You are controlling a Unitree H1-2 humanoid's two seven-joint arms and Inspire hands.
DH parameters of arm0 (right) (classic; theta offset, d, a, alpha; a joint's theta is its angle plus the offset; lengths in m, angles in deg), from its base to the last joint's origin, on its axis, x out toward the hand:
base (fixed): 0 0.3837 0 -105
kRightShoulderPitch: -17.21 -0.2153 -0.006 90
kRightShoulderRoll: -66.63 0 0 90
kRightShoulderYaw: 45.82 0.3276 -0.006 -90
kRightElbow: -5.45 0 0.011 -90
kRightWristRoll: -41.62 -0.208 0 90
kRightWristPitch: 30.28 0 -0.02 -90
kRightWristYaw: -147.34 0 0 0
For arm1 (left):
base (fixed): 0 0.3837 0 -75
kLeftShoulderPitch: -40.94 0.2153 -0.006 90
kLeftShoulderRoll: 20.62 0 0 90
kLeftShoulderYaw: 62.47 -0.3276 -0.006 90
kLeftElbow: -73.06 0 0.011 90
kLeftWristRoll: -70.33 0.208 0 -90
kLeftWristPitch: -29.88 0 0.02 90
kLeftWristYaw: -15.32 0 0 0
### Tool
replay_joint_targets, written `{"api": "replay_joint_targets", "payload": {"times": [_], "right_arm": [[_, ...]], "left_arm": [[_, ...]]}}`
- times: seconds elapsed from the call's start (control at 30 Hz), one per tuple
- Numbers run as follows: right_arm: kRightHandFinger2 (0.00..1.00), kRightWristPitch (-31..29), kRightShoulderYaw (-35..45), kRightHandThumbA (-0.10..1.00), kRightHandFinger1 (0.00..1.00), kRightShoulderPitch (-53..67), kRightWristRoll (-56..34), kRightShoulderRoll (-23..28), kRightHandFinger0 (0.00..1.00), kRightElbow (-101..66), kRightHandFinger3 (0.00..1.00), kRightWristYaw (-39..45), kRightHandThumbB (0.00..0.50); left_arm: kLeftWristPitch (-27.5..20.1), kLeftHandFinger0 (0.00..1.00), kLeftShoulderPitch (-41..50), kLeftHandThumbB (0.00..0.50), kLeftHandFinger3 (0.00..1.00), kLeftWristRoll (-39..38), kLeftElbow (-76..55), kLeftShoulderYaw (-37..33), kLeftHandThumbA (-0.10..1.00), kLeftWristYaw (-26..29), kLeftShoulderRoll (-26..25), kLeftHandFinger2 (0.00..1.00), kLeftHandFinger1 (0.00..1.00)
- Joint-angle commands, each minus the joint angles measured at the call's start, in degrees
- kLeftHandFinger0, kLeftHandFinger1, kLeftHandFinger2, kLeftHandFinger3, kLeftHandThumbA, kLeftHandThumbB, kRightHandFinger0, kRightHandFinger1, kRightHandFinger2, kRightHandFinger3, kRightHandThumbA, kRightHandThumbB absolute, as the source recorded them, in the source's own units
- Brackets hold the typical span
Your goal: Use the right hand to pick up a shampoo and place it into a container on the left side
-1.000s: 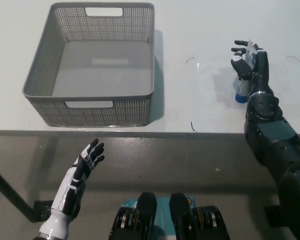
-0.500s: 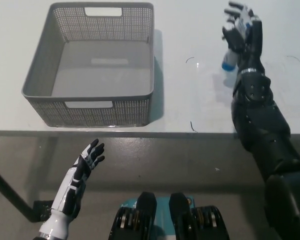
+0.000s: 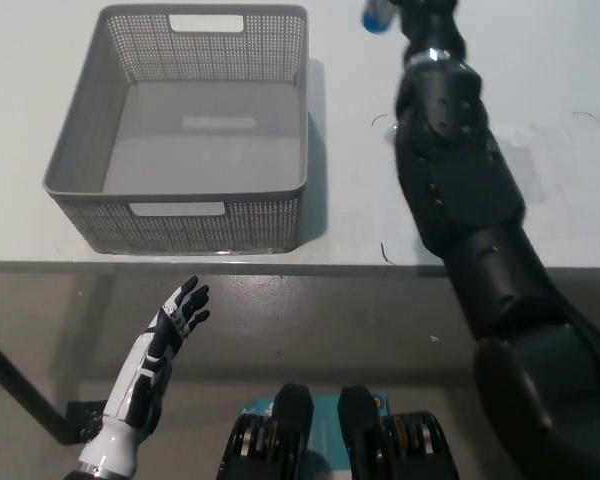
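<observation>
Blue-capped shampoo bottle (image 3: 377,17), small, light, likely slick; grip its middle. Right hand is out of view, left hand (image 3: 180,312) open.

basket (image 3: 80,170): grey mesh | table (image 3: 540,70): white | bottle cap (image 3: 377,17): blue

White table (image 3: 540,220), dark floor (image 3: 330,330).

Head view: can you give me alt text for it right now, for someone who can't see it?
The black right arm reaches up across the white table to the picture's top edge, where a blue bottle end shows beside the mostly cropped hand. An empty grey basket sits to the left. The white left hand rests open below the table edge.
</observation>
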Motion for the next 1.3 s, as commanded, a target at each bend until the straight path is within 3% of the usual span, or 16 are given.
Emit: {"api": "replay_joint_targets", "payload": {"times": [0.0,0.07,0.1,0.13,0.23,0.57,0.73,0.93,0.97,1.0,1.03,1.07,1.1,1.17,1.2,1.27], "right_arm": [[0.55,-1.2,-2.0,-0.1,0.19,-7.0,1.1,-2.2,0.0,1.8,0.5,1.9,0.137],[0.56,-1.3,-3.1,-0.1,0.19,-7.9,2.1,-3.5,0.0,3.5,0.5,1.0,0.151],[0.54,-1.4,-3.2,-0.1,0.2,-8.0,2.2,-3.7,0.0,3.7,0.46,1.0,0.205],[0.58,-1.9,-3.6,-0.1,0.2,-8.3,1.7,-4.6,0.0,5.3,0.49,1.7,0.136],[0.72,-2.1,-5.6,-0.1,0.29,-8.2,4.2,-6.2,0.0,8.6,0.69,0.0,0.141],[0.68,-2.9,-8.0,-0.1,0.27,-6.7,5.2,-7.7,0.0,17.4,0.73,-0.5,0.116],[0.64,-3.0,-8.0,-0.1,0.24,-6.6,5.6,-7.5,0.0,20.9,0.67,-0.9,0.114],[0.71,-2.9,-7.0,-0.1,0.31,-5.7,4.3,-6.4,0.01,23.1,0.74,1.2,0.141],[0.77,-3.1,-6.7,-0.1,0.37,-5.6,4.1,-6.1,0.05,23.3,0.8,1.5,0.145],[0.76,-3.3,-6.4,-0.04,0.42,-5.3,3.6,-5.9,0.12,23.2,0.75,2.0,0.146],[0.79,-3.4,-5.9,0.06,0.52,-5.1,3.0,-5.7,0.26,23.1,0.77,3.0,0.172],[0.65,-3.5,-5.7,0.13,0.44,-5.0,2.8,-5.6,0.27,23.0,0.67,3.4,0.18],[0.57,-3.6,-5.2,0.17,0.4,-4.9,2.2,-5.5,0.26,22.8,0.68,4.4,0.172],[0.81,-2.9,-3.9,0.27,0.6,-4.7,0.5,-5.2,0.41,22.4,0.95,7.7,0.205],[0.88,-3.0,-3.9,0.35,0.67,-4.7,0.7,-5.1,0.5,22.4,1.0,8.2,0.217],[0.93,-3.1,-4.1,0.41,0.74,-4.7,1.2,-5.0,0.58,22.5,1.0,8.8,0.221]], "left_arm": [[-0.5,1.0,-1.2,0.0,1.0,-1.5,-0.3,-0.3,1.0,-1.3,-0.6,1.0,1.0],[0.0,1.0,-0.9,0.0,1.0,-1.7,-0.6,-0.4,1.0,-1.4,-0.5,1.0,1.0],[0.1,1.0,-0.9,0.0,1.0,-1.7,-0.7,-0.4,1.0,-1.4,-0.5,1.0,1.0],[0.3,1.0,-0.7,0.0,1.0,-1.5,-1.0,-0.4,1.0,-1.2,-0.4,1.0,1.0],[-0.4,1.0,-0.8,0.0,1.0,-1.3,-0.5,-0.3,1.0,-1.3,-0.6,1.0,1.0],[-1.2,1.0,-0.6,0.0,1.0,1.0,-0.6,-0.4,1.0,-0.8,-0.6,1.0,1.0],[-0.2,1.0,-1.2,0.0,1.0,0.2,-1.0,-0.3,1.0,-1.1,-0.6,1.0,1.0],[-0.7,1.0,-1.2,0.0,1.0,1.1,-1.1,-0.3,1.0,-0.7,-0.6,1.0,1.0],[-0.5,1.0,-1.2,0.0,1.0,0.9,-1.2,-0.3,1.0,-0.8,-0.6,1.0,1.0],[-0.4,1.0,-1.2,0.0,1.0,1.0,-1.3,-0.4,1.0,-0.9,-0.7,1.0,1.0],[-0.5,1.0,-1.2,0.0,1.0,1.1,-1.3,-0.4,1.0,-0.9,-0.8,1.0,1.0],[-0.4,1.0,-1.1,0.0,1.0,1.2,-1.4,-0.4,1.0,-0.9,-0.8,1.0,1.0],[-0.2,1.0,-1.1,0.0,1.0,1.2,-1.6,-0.4,1.0,-0.8,-0.8,1.0,1.0],[-0.3,1.0,-1.1,0.0,1.0,1.0,-1.3,-0.4,0.99,-1.0,-0.7,1.0,1.0],[-0.3,1.0,-1.2,0.0,1.0,1.1,-1.3,-0.4,0.99,-1.0,-0.9,1.0,1.0],[-0.7,1.0,-1.2,0.0,1.0,1.3,-1.1,-0.4,0.98,-1.0,-0.9,1.0,1.0]]}}
